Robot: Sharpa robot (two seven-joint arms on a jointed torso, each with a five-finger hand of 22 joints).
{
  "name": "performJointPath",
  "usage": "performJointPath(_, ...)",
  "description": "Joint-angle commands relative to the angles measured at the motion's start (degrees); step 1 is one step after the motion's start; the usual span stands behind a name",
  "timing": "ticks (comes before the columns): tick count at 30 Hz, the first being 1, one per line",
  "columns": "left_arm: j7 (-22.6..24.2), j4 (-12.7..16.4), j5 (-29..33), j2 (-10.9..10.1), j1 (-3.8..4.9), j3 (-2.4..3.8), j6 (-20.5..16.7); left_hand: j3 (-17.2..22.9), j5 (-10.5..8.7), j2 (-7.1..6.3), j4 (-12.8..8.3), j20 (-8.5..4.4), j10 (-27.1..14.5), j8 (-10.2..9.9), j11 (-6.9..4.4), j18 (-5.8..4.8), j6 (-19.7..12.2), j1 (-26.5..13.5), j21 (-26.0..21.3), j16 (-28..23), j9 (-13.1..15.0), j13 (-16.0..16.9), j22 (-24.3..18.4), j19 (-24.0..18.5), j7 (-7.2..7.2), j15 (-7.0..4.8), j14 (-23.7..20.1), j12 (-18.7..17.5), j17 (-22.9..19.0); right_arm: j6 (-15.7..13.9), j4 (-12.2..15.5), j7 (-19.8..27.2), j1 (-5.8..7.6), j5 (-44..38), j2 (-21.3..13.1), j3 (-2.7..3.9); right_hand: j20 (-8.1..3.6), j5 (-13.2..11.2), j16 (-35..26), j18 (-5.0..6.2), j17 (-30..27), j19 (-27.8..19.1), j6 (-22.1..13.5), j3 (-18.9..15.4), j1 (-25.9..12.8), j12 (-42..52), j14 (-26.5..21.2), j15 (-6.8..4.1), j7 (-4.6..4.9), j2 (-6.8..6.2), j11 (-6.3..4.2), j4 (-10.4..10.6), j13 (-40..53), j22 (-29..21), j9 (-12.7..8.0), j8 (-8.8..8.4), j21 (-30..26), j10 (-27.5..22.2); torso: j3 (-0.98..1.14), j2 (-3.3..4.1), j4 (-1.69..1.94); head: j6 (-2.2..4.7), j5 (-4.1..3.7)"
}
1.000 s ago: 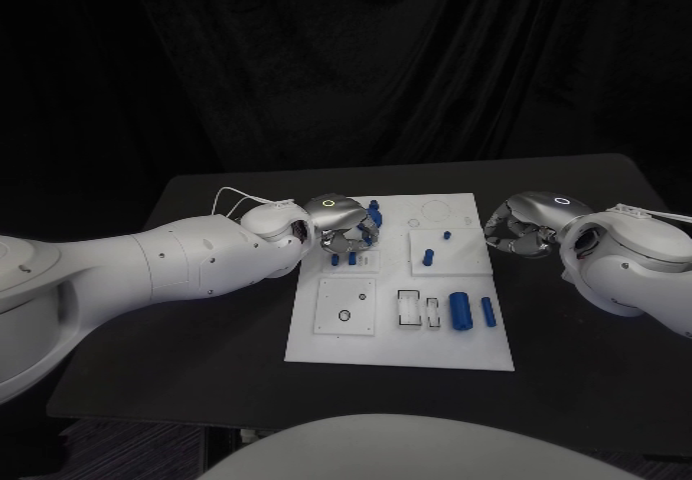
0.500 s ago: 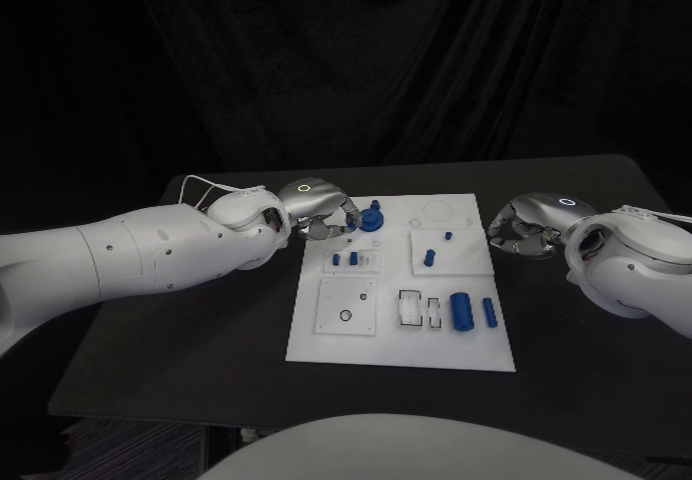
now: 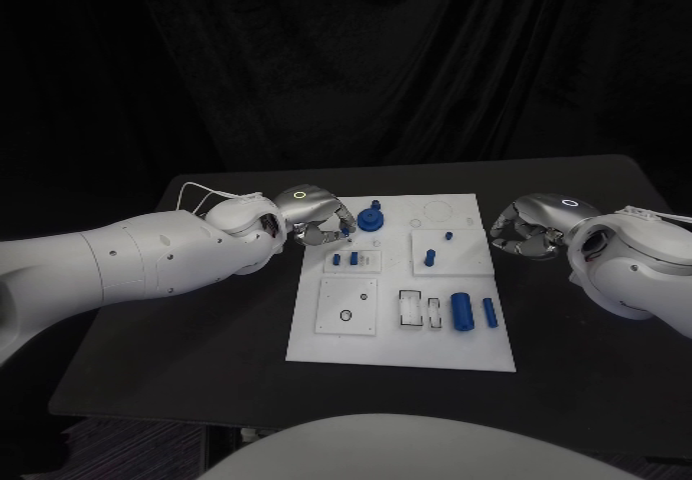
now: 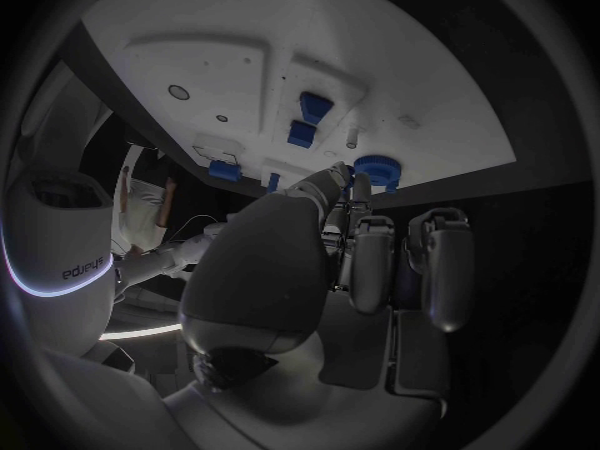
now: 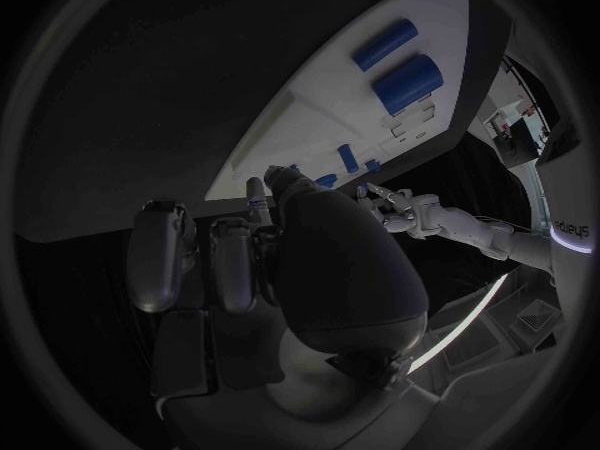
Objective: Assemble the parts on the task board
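Reading the head view: the task board (image 3: 401,330) lies in the middle of the counter (image 3: 216,330); the left hand (image 3: 320,221) sits at the board's far left corner, just beside a blue round part (image 3: 372,219) that stands there.
Head view, other parts: two small blue pegs (image 3: 345,258) stand in a raised block near the left hand; a large blue cylinder (image 3: 462,310) and a slimmer one (image 3: 489,311) lie toward the near right.
Head view, right hand: the right hand (image 3: 522,232) rests off the board's right edge, fingers curled in, nothing seen in it.
Left wrist view: the left hand's fingers (image 4: 375,260) are drawn together and point at the blue round part (image 4: 374,170); a fingertip lies very near it, but what they hold is a small blue peg.
Right wrist view: the right hand (image 5: 263,260) is curled and holds nothing; the cylinders (image 5: 403,80) lie well apart from it.
Step in hand, as I judge: seating or releasing a small blue peg beside the round part.
Doing it well: keep the peg upright, press straight down, and draw the fingers clear without tipping the pegs nearby.
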Motion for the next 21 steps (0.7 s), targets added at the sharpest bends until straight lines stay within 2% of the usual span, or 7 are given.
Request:
performJointPath(1, 0.4, -0.5, 0.0, 0.4, -0.24, 0.06, 0.4, 0.1, 0.35, 0.04, 0.0, 0.15, 0.4, -0.1, -0.03, -1.01, 0.3, -0.4, -0.3, -0.3, -0.1, -0.1, 11.8, 0.1, 0.25, 0.22, 0.0, -0.1, 0.5, 0.7, 0.1, -0.6, -0.12, -0.1, 0.0, 0.03, 0.39, 0.3, -0.2, 0.76, 10.1, 0.1, 0.4, 0.3, 0.1, -0.3, 4.5, 0.48, 0.13, 0.51, 0.29, 0.1, 13.0, 10.4, -0.1, -0.14, -0.2, 3.8, 0.0, 0.0, -0.03, 0.01, 0.26)
performJointPath(21, 0.5, -3.7, 0.0, 3.1, -1.54, 0.06, 1.6, 0.2, 0.54, -0.11, -0.2, 0.22, 0.8, -0.4, 0.09, -0.88, 0.0, -0.4, -0.8, -0.7, -0.2, -0.3, 11.6, -0.3, 0.28, 0.34, -0.4, -0.3, -0.2, 0.9, -0.2, -0.5, -0.12, -0.1, 0.3, 0.03, 0.39, 0.3, -0.4, 0.78, 10.0, 0.0, 0.4, 0.3, 0.1, -0.3, 4.4, 0.48, 0.14, 0.56, 0.3, 0.1, 13.0, 10.4, -0.1, -0.15, -0.3, 3.8, 0.03, -0.02, -0.07, 0.01, 0.03)
